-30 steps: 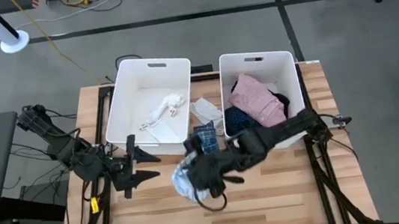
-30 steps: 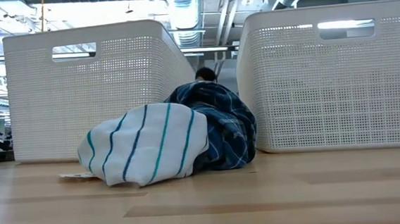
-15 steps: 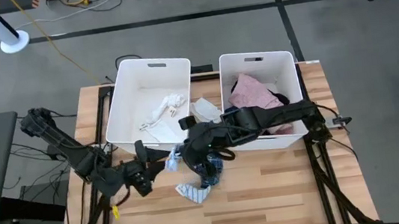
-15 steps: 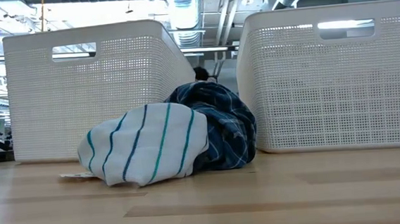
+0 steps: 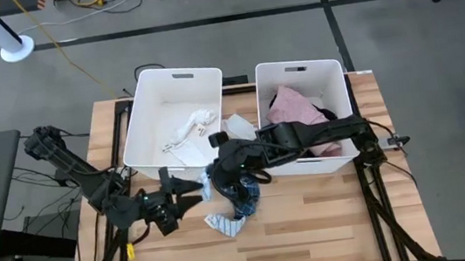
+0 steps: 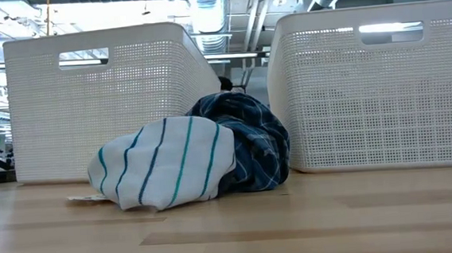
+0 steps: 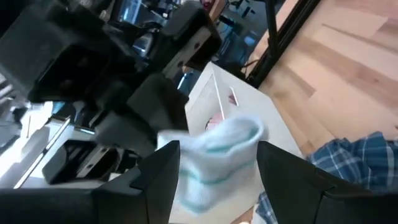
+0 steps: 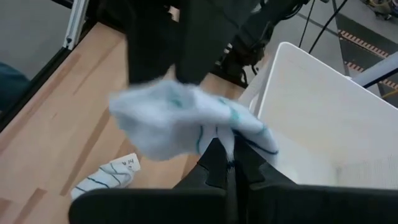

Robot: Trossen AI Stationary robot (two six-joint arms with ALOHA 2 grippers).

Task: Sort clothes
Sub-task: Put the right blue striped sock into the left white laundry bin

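My right gripper (image 5: 215,181) hangs above the table in front of the left tub (image 5: 147,131), shut on a blue-white striped sock (image 8: 180,121). My left gripper (image 5: 194,194) points at it level from the table's left. It is open, with its fingers (image 7: 158,177) on either side of that sock (image 7: 214,165). A second striped sock (image 5: 226,225) and the blue plaid garment (image 5: 246,201) lie on the table. White socks (image 5: 190,126) lie in the left tub. Pink (image 5: 296,110) and black clothes fill the right tub (image 5: 342,92). My right gripper pinches one bunched end of the striped sock (image 8: 225,138) between its two fingers, slanting down from the table's right. The sock is lifted clear of the table and sticks out past the fingertips, crumpled. My left gripper's fingers flank the sock; whether they touch it I cannot tell.
The two white tubs (image 6: 104,95) (image 6: 375,84) stand side by side at the back, with the plaid garment (image 6: 247,141) in front of the gap between them. Bare wood (image 5: 330,216) spreads over the near half of the table.
My right gripper has gone from over the pile toward the table's far edge and a little left, carrying the striped sock clear. My left gripper has moved right toward that sock and rolled. The plaid garment and the other striped sock stay on the table.
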